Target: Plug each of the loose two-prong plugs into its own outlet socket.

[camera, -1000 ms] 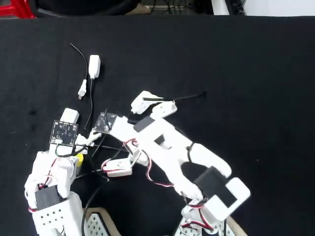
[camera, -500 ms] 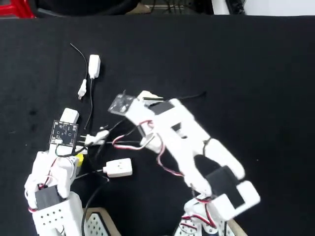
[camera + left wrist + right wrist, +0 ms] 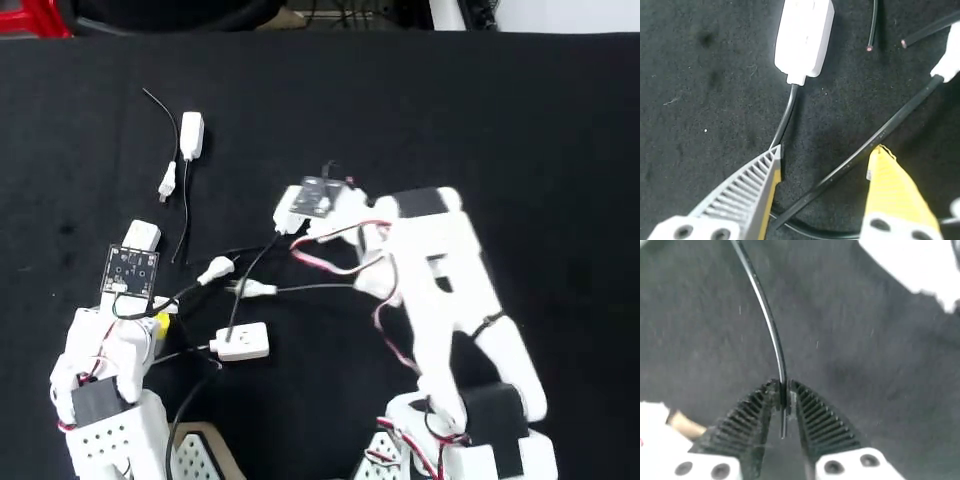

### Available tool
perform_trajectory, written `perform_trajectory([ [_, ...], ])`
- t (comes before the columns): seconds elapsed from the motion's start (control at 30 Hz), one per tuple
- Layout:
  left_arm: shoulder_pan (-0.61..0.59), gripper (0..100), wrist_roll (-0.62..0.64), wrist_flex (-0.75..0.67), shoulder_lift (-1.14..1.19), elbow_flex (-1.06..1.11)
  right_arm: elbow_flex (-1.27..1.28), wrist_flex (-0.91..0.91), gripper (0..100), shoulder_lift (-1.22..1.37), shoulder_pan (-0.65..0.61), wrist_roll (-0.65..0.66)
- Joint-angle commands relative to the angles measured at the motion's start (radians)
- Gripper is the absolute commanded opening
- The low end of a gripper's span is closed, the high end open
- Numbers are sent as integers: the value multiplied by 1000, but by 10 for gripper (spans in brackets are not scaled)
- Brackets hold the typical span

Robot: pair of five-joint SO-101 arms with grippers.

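Cable-handling stage, as judged. The right gripper (image 3: 783, 387) is clamped on a thin black cable (image 3: 765, 315) near the centre of the high view. The left gripper (image 3: 822, 185), at lower left, is spread apart and grips nothing; a white rectangular outlet block (image 3: 802, 35) lies just beyond it. A white two-prong plug (image 3: 217, 268) and a second loose plug (image 3: 252, 290) lie unplugged at centre left. Next, prongs must be lined up squarely with socket slots. Crossing leads crowd the lower left; the black cloth table (image 3: 540, 150) is bare at right, and its far edge runs along the top.
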Motion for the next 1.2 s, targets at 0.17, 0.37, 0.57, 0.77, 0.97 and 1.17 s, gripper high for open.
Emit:
perform_trajectory([
  [0.17, -2, 274, -12, -26, -6, 16, -67, -8, 14, -38, 272, 226],
  [0.37, -2, 274, -12, -25, -6, 18, -51, -75, 158, -44, 222, 229],
  [0.57, -2, 274, -12, -25, -6, 18, -1, -52, 218, -45, -54, 141],
  [0.77, -2, 274, -12, -25, -6, 18, 93, -196, 218, -38, -345, 20],
  [0.97, -2, 274, -12, -25, -6, 19, 234, -439, 218, -36, -454, -34],
  [1.17, -2, 274, -12, -25, -6, 19, 321, -594, 218, -36, -430, -35],
])
